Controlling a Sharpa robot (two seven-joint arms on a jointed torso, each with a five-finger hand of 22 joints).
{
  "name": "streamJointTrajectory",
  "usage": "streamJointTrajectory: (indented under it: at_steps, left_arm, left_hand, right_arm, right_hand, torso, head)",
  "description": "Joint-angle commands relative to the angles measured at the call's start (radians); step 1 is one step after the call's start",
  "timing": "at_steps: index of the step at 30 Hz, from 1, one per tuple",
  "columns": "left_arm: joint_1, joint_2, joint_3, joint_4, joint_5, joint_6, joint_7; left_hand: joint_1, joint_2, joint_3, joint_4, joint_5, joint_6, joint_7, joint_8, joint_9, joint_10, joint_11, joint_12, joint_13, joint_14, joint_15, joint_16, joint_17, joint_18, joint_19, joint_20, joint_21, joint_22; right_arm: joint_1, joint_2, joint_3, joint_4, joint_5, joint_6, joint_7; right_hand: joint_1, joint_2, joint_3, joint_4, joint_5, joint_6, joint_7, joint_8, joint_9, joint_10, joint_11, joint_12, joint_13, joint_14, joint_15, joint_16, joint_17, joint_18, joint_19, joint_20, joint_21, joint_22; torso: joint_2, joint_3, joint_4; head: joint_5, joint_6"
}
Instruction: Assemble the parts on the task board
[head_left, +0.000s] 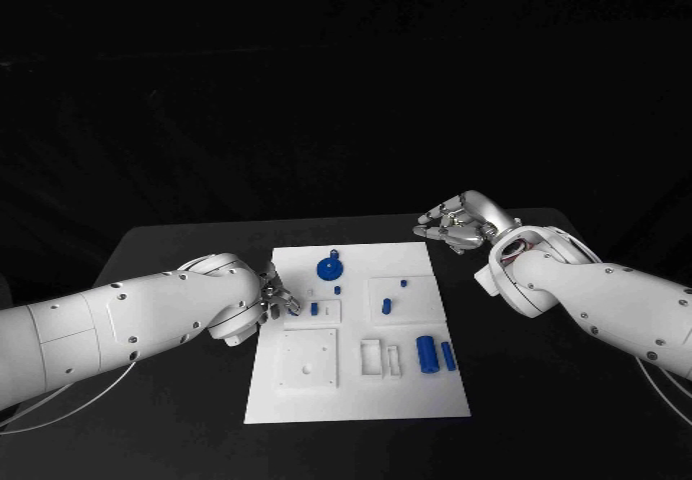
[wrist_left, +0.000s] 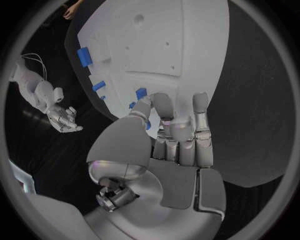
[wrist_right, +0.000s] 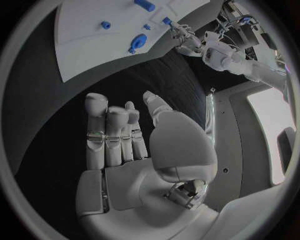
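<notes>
**Blue parts on white board: light, rigid, pinch grips needed**

Blue parts are seen scattered across the task board (head_left: 310, 400), which lies flat in the middle of the counter (head_left: 173, 250). All positions below are given relative to the board.

- Round disc part (head_left: 330, 267): near the far edge, centre. Likely hard plastic, light and stiff; best taken by its rim or raised centre stub, since the flat face gives no purchase.
- Two cylinders (head_left: 427, 353) and (head_left: 447, 355): near-right area, lying side by side. Rolling is likely if nudged; each should be pinched across the diameter at mid-length.
- Small pegs (head_left: 391, 301): on the square block right of centre. Tiny and easily dropped; a fingertip pinch is called for.

Smooth plastic is judged slightly slippery against metal fingers. Nothing looks fragile.

Left hand (head_left: 274, 300): at the board's left edge, fingers (wrist_left: 201, 107) extended over the board surface; a small blue part is seen held, fingers closed.

Right hand (head_left: 462, 225): raised beyond the board's far-right corner, well apart from every part, fingers (wrist_right: 97, 120) bent towards the thumb, nothing gripped.
</notes>
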Motion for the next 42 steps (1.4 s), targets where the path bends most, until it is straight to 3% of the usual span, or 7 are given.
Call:
streamJointTrajectory:
  at_steps: [1,12,22,25,30,42]
  left_arm:
    - [-0.005,0.001,-0.004,-0.001,-0.015,0.046,-0.014]
    - [-0.005,0.003,-0.004,-0.012,-0.028,0.042,-0.012]
    - [-0.005,0.013,-0.004,-0.018,-0.027,0.052,-0.006]
    - [-0.005,0.017,-0.004,-0.021,-0.026,0.057,-0.002]
    - [-0.006,0.022,-0.004,-0.027,-0.023,0.061,0.003]
    - [-0.006,0.029,-0.004,-0.031,-0.022,0.062,0.01]
  left_hand:
    - [0.015,0.014,0.0,0.001,0.0,0.197,-0.104,0.031,0.038,0.018,-0.035,0.0,0.001,0.001,-0.002,0.004,0.0,0.016,-0.003,0.007,0.004,0.02]
    - [0.015,0.018,0.0,0.003,-0.003,0.197,-0.104,0.031,0.036,0.018,-0.035,0.0,0.001,0.001,-0.002,0.004,0.0,0.019,-0.003,0.009,0.004,0.02]
    - [0.012,0.021,-0.011,0.017,-0.037,0.201,-0.106,0.033,0.037,0.018,-0.035,0.006,0.004,0.003,-0.002,0.01,0.009,0.02,-0.002,0.012,0.004,0.019]
    - [0.012,0.024,-0.024,0.031,-0.089,0.206,-0.108,0.033,0.037,0.018,-0.035,0.01,0.007,0.004,-0.002,0.014,0.016,0.02,-0.001,0.013,0.002,0.019]
    - [0.022,0.026,-0.049,0.059,-0.118,0.21,-0.109,0.03,0.036,0.018,-0.036,0.013,0.011,0.003,-0.003,0.015,0.017,0.02,0.002,0.014,-0.002,0.019]
    - [0.031,0.025,-0.068,0.084,-0.151,0.212,-0.11,0.028,0.037,0.018,-0.036,0.014,0.012,0.003,-0.003,0.017,0.018,0.02,0.004,0.015,-0.006,0.019]
  right_arm:
    - [-0.001,0.0,0.0,0.002,-0.001,0.006,0.008]
    - [-0.001,0.0,0.0,0.002,-0.001,0.006,0.008]
    - [-0.001,0.0,0.0,0.003,-0.001,0.006,0.008]
    - [-0.001,0.0,0.0,0.003,-0.001,0.006,0.008]
    - [-0.001,0.001,0.0,0.002,-0.001,0.006,0.009]
    - [-0.001,0.004,0.0,0.0,-0.001,0.007,0.01]
  right_hand:
    - [-0.001,-0.006,0.0,0.001,0.003,-0.005,-0.001,-0.004,0.0,-0.006,0.0,-0.005,0.0,-0.004,-0.002,-0.004,0.0,0.01,0.007,0.0,-0.004,0.061]
    - [-0.001,-0.006,0.0,0.001,0.003,-0.005,-0.001,-0.004,0.0,-0.006,0.0,-0.005,0.0,-0.004,-0.002,-0.004,0.0,0.01,0.007,0.0,-0.004,0.061]
    - [-0.001,-0.006,0.001,0.0,0.006,-0.005,-0.001,-0.004,0.0,-0.006,0.0,-0.005,0.0,-0.004,-0.002,-0.003,0.0,0.01,0.007,0.0,-0.005,0.061]
    - [-0.001,-0.006,0.001,0.0,0.006,-0.005,-0.001,-0.004,0.0,-0.006,0.0,-0.005,0.0,-0.004,-0.002,-0.003,0.0,0.01,0.007,0.0,-0.005,0.061]
    - [-0.001,-0.006,0.001,0.0,0.006,-0.005,-0.001,-0.004,0.0,-0.006,0.0,-0.005,0.0,-0.004,-0.002,-0.003,0.0,0.01,0.007,0.0,-0.005,0.061]
    - [-0.001,-0.006,0.001,0.0,0.006,-0.005,-0.001,-0.004,0.0,-0.006,0.0,-0.005,0.0,-0.004,-0.002,-0.003,0.0,0.01,0.007,0.0,-0.005,0.061]
  torso:
    - [0.0,-0.0003,0.0001]
    - [0.001,-0.0003,0.0003]
    - [0.0,0.0001,-0.0008]
    - [0.0,0.0002,-0.0008]
    - [0.0,-0.0002,-0.0006]
    - [0.0,0.0,0.0]
  head:
    - [0.0,0.0]
    - [-0.001,0.001]
    - [-0.001,-0.001]
    - [-0.002,-0.003]
    - [-0.004,-0.002]
    - [-0.007,-0.005]
